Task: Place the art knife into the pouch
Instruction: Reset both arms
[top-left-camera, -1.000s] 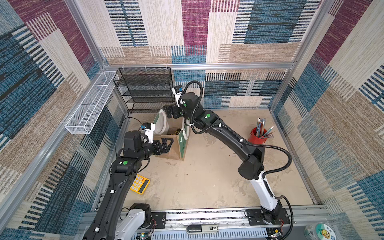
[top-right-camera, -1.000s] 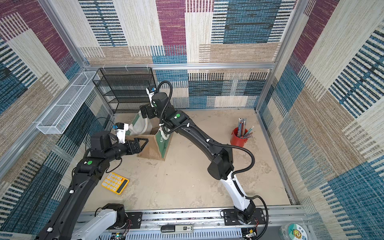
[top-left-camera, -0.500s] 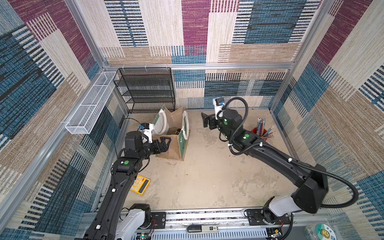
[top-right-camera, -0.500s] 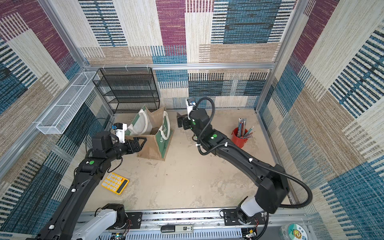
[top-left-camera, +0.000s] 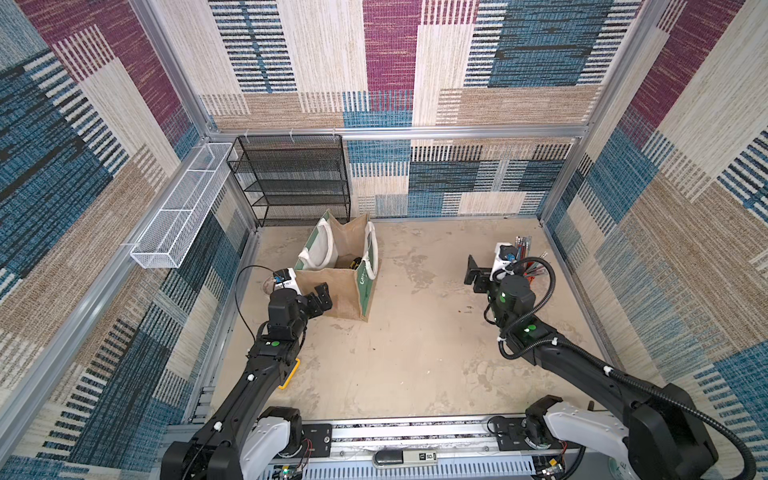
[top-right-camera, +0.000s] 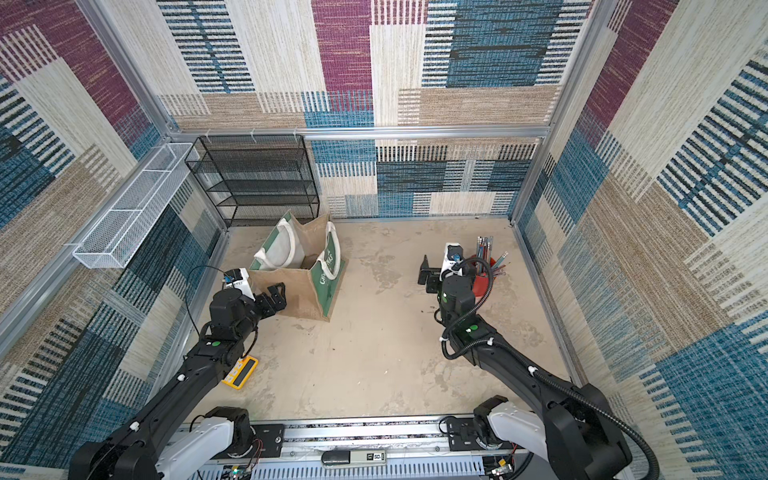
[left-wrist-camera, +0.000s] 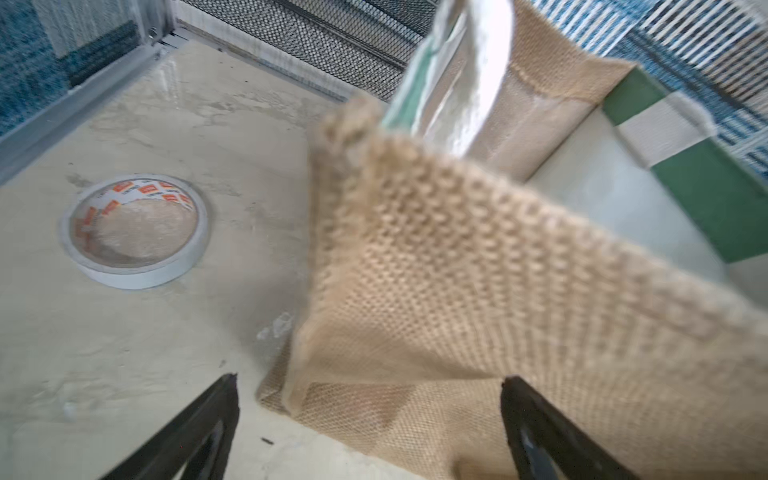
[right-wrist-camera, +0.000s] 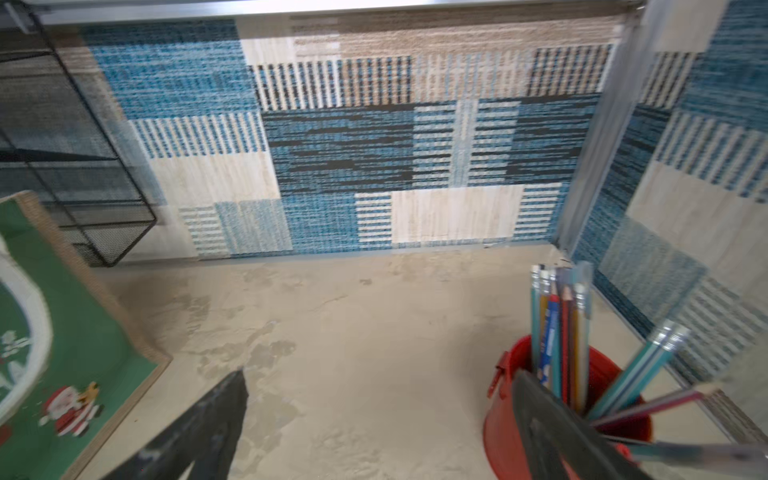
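The pouch (top-left-camera: 341, 291) (top-right-camera: 300, 293), tan burlap with green panels and white loop handles, stands open at the back left of the floor. A small yellow-and-black object (top-left-camera: 353, 262), apparently the art knife, lies in its bottom. My left gripper (top-left-camera: 322, 296) (top-right-camera: 276, 297) is open right beside the pouch's near burlap wall (left-wrist-camera: 457, 270). In the left wrist view the gripper (left-wrist-camera: 370, 380) holds nothing, with the wall's lower corner just ahead of it. My right gripper (top-left-camera: 473, 275) (top-right-camera: 428, 274) (right-wrist-camera: 380, 374) is open and empty, far right of the pouch (right-wrist-camera: 75, 332).
A red pen cup (top-right-camera: 484, 284) (right-wrist-camera: 511, 415) full of pencils stands just behind my right wrist. A tape roll (left-wrist-camera: 135, 232) lies left of the pouch. A yellow calculator (top-right-camera: 240, 372) sits under my left arm. A black mesh shelf (top-left-camera: 291, 178) and a white wire basket (top-left-camera: 183, 208) line the back left.
My right arm has swung away from above the pouch, across to the right by the pen cup. My left gripper has stayed beside the pouch.
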